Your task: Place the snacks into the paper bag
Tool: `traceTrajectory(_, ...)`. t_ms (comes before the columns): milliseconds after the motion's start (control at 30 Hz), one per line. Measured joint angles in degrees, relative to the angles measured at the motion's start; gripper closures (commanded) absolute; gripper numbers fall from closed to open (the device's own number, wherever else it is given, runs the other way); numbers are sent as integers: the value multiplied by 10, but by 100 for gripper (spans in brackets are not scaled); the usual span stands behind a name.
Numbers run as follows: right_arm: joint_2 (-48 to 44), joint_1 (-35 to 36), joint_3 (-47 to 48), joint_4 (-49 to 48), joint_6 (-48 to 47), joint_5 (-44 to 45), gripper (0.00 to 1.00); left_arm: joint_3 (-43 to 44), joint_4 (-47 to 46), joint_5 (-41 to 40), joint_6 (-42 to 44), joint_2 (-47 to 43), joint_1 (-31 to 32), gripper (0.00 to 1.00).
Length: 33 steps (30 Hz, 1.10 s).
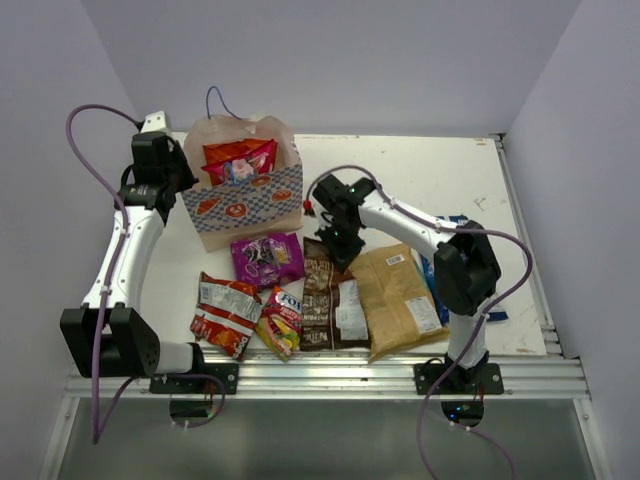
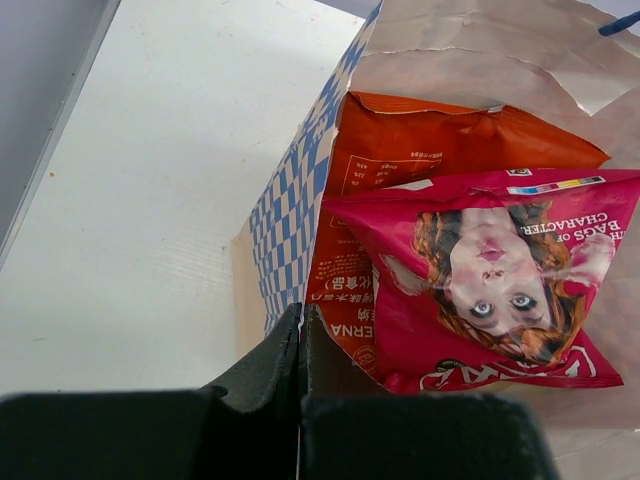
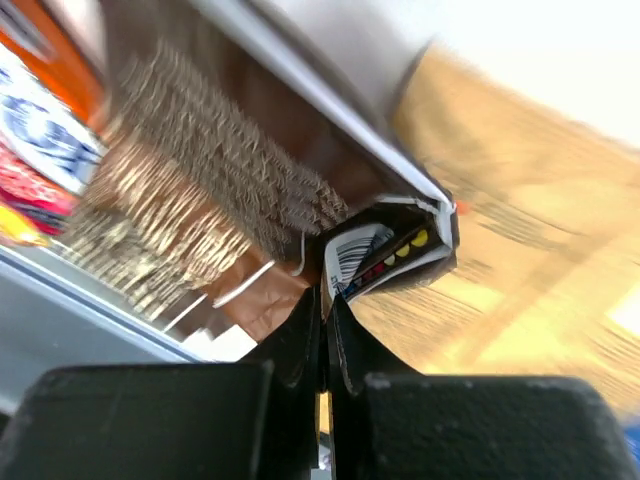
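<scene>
The paper bag (image 1: 240, 212) stands upright at the back left with a red packet (image 1: 240, 158) inside it. My left gripper (image 2: 301, 310) is shut on the rim of the bag's checkered side wall (image 2: 290, 200). Beside it, inside the bag, are an orange packet (image 2: 420, 150) and a pink packet (image 2: 480, 290). My right gripper (image 3: 325, 300) is shut on the corner of a brown snack packet (image 3: 230, 170), which is blurred. In the top view that gripper (image 1: 338, 250) is at the packet's far end (image 1: 318, 290).
In front of the bag lie a purple packet (image 1: 267, 258), a silver-red chips packet (image 1: 227, 313), a yellow-red candy packet (image 1: 282, 322) and a large tan packet (image 1: 395, 295). A blue item (image 1: 432, 275) pokes out beside the tan packet.
</scene>
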State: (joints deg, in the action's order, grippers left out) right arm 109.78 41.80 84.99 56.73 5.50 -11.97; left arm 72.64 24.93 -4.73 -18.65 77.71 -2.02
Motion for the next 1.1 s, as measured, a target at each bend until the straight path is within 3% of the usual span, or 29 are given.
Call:
traceTrajectory(100, 17, 0, 165, 76, 0, 69, 100, 0, 0, 0, 0, 0, 2, 100)
traceTrajectory(133, 41, 0, 293, 112, -2, 107, 100, 0, 0, 0, 0, 0, 2, 100)
traceTrajectory(233, 84, -9, 538, 112, 0, 168, 100, 0, 1, 0, 0, -1, 3, 100)
traceTrajectory(300, 84, -21, 639, 73, 0, 215, 100, 0, 4, 0, 0, -3, 3, 100)
traceTrajectory(467, 9, -44, 599, -83, -7, 275, 100, 0, 9, 1, 0, -5, 7, 100)
traceTrajectory(600, 78, -43, 675, -180, 0, 256, 100, 0, 9, 1, 0, -5, 9, 100)
traceTrajectory(700, 122, -40, 670, -264, 19, 224, 100, 0, 9, 1, 0, -5, 9, 100)
traceTrajectory(867, 174, -35, 666, -334, 62, 176, 100, 0, 9, 1, 0, -5, 9, 100)
traceTrajectory(1100, 169, -27, 642, -396, 123, 109, 100, 0, 9, 3, 0, -5, 9, 100)
